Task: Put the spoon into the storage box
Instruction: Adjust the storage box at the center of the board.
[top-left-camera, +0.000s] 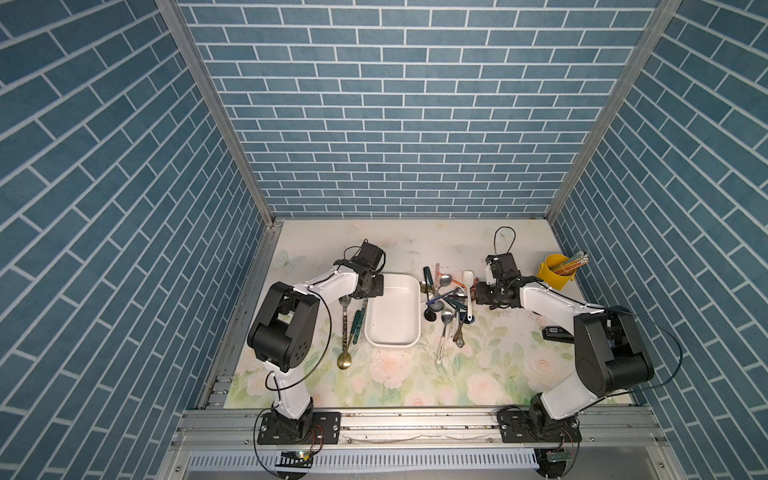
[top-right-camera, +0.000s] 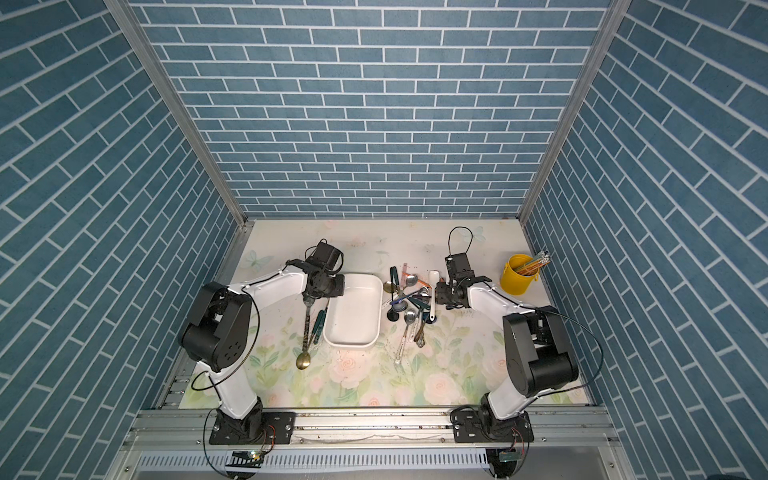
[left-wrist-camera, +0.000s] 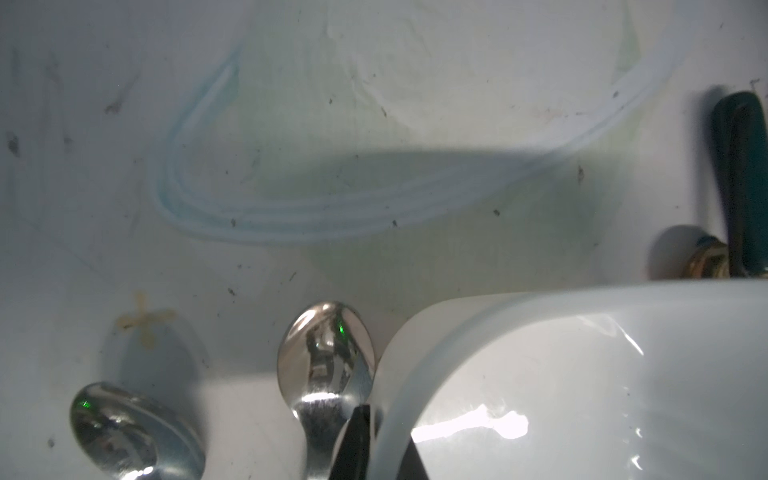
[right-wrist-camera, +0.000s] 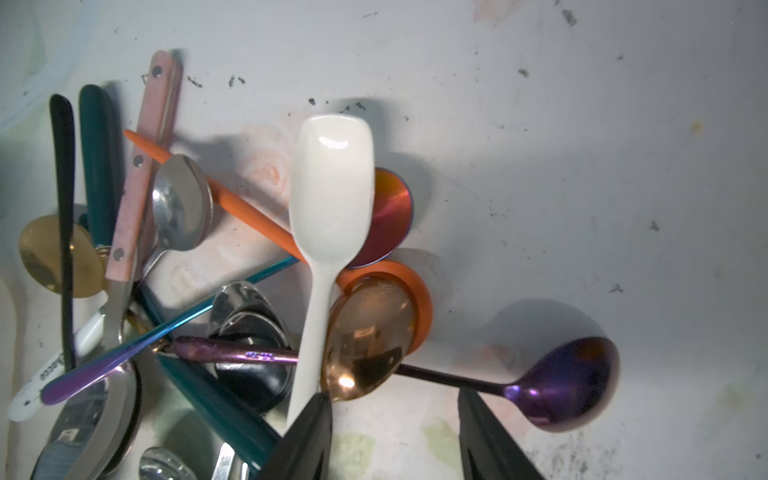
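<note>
Left wrist view, lower middle: left gripper (left-wrist-camera: 384, 436) pinches the box (left-wrist-camera: 582, 374) rim, likely steadying it; right wrist view: right gripper (right-wrist-camera: 395, 415) is half open by the white spoon (right-wrist-camera: 328, 199) handle.

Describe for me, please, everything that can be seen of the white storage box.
The storage box is a white, glossy, plastic-looking rectangular tray with rounded corners and low walls. Empty, it sits flat on the floral table cover, with a few spoons along one long side and a spoon pile beyond the other. Whether either touches its wall cannot be told.
</note>
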